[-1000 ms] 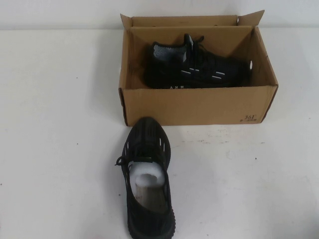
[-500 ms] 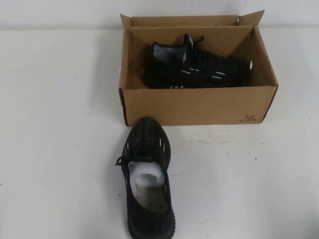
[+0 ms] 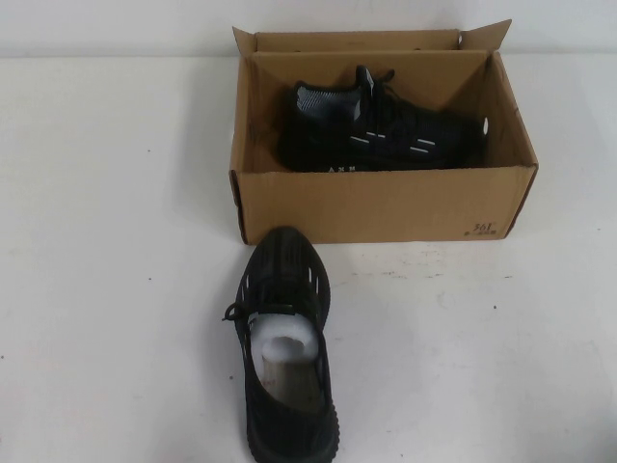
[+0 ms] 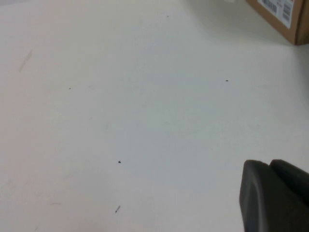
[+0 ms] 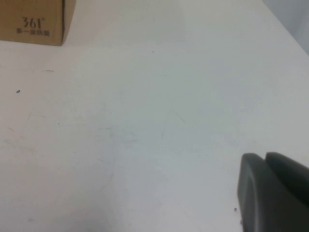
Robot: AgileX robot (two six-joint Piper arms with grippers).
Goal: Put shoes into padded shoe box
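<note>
One shoe [image 3: 381, 133] fills the box [image 3: 386, 203]; left hand [image 4: 275, 195] and right hand [image 5: 273, 191] touch nothing, openness unclear

My padded shoe box [image 3: 386, 203] is brown cardboard with dark "361" print. Inside it, one black shoe [image 3: 386, 135] shows white dashes; the shoe in front of the box [image 3: 284, 280] holds white stuffing. The table [image 3: 116, 241] is white.

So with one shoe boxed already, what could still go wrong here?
The shoe in the box leaves only a narrow front strip, so the second could jam. The shoe on the table points toe-first at the box; it needs turning. Left gripper and right gripper hang over bare table, far from it.
</note>
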